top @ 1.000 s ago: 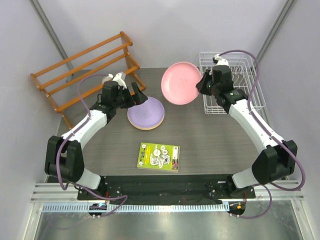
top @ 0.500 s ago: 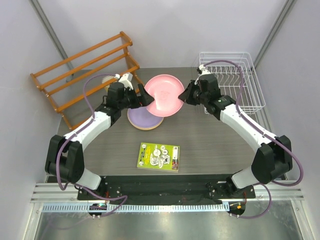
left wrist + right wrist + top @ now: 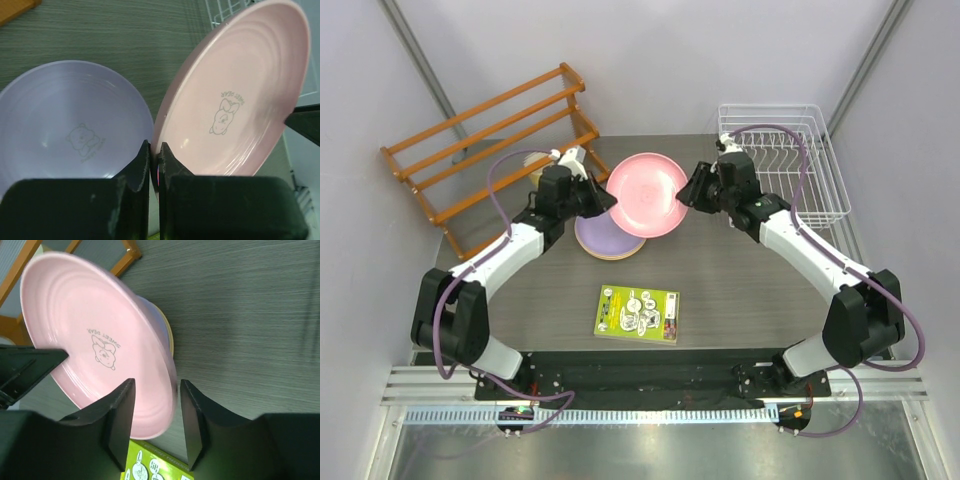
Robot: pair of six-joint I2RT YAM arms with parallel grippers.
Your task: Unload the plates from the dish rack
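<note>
Dark grey wood-grain table [image 3: 750,280] between pale walls.

Above its middle, the pink plate [image 3: 648,195], off the surface and tilted, hollow face toward the top camera. Pinched at the left rim by the left gripper [image 3: 155,152], fingers pressed together on the thin lip. Flanked at the opposite rim by the right gripper [image 3: 157,383], jaws spread to either side of the edge with a gap showing, so apparently gripping nothing.

Just below and partly overlapped in the top view, the purple plate [image 3: 598,238], lying flat on the orange-yellow plate [image 3: 618,258], of which only a sliver of edge shows.

Likely step: hand-over of the last plate from right arm to left, grip now on the left side only. Next move, by judgement: right jaws drawn straight back off the rim without nudging it, then the pink plate levelled and lowered onto the stack. Care needed, with one small pinch on a slick rim and a wide plate free to swing.

Far right, the white wire dish rack [image 3: 817,160], with no plate showing among its prongs. Far left, a wooden slatted rack [image 3: 480,108], nothing seen on its rails. Nearer the arm bases, a green-and-yellow booklet [image 3: 637,313] flat on the table, well apart from the plates.
</note>
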